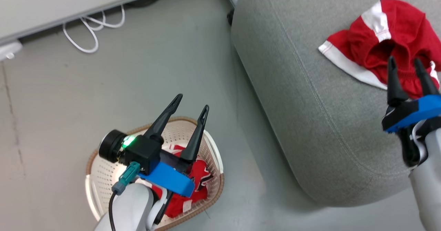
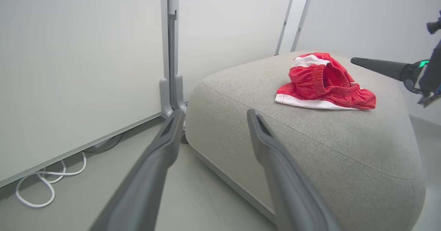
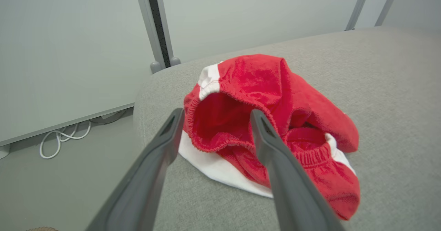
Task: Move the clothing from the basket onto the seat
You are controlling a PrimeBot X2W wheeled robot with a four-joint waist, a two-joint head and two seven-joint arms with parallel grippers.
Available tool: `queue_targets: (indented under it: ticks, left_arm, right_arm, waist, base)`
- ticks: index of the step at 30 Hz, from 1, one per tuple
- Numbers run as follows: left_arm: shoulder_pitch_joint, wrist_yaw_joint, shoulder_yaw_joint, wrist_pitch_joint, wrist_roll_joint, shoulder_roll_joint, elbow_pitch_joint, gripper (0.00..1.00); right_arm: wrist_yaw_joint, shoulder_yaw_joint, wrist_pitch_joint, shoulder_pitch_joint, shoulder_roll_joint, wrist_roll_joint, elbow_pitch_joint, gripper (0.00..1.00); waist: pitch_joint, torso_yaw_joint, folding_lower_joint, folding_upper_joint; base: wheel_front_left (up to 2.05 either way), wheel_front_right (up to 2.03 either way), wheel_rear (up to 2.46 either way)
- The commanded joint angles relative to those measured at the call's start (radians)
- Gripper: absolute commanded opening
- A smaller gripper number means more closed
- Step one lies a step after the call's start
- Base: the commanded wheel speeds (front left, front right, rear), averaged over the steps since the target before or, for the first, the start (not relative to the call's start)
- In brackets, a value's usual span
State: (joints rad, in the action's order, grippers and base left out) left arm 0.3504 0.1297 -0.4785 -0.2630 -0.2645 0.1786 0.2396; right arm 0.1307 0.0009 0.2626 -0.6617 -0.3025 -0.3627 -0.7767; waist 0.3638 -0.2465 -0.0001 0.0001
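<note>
A red garment with white trim (image 1: 382, 41) (image 2: 324, 83) (image 3: 262, 121) lies crumpled on the grey seat (image 1: 310, 93) (image 2: 310, 145) (image 3: 389, 86). My right gripper (image 1: 406, 65) (image 3: 215, 115) hovers just above the garment's near edge, open and holding nothing. Another red piece of clothing (image 1: 200, 179) with black-and-white marks lies in the cream basket (image 1: 103, 176) on the floor. My left gripper (image 1: 192, 102) (image 2: 213, 115) hangs above the basket, open and empty, its fingers pointing toward the seat. The left arm hides part of the basket's contents.
A white cable (image 1: 91, 29) (image 2: 48, 182) (image 3: 65, 138) loops on the grey floor by the white wall panel. A panel post (image 2: 170, 69) stands by the seat's corner. Bare floor (image 1: 137, 79) lies between basket and seat.
</note>
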Motion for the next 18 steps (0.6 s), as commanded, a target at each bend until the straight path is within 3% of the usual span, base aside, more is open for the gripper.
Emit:
queue_targets:
  ticks: [1,12,18]
  left_arm:
    - [-0.031,0.000,0.023,-0.003,-0.005,-0.012,0.007,1.00]
    - [-0.157,0.000,0.151,-0.003,0.002,-0.059,0.037,1.00]
    - [-0.193,0.000,0.204,-0.003,0.014,-0.077,0.051,1.00]
  right_arm:
    - [0.000,0.009,0.003,0.051,0.010,-0.005,0.034,1.00]
    - [0.000,0.059,-0.029,0.253,0.049,0.033,0.215,1.00]
    - [0.000,0.031,-0.061,0.363,0.088,0.042,0.338,1.00]
  waist:
    - [-0.081,0.034,0.0001,-0.0001]
    - [-0.234,0.096,0.0001,-0.0001]
    - [-0.283,0.162,0.0001,-0.0001]
  base:
    - [0.00,0.00,0.00]
    - [0.00,0.00,0.00]
    - [0.00,0.00,0.00]
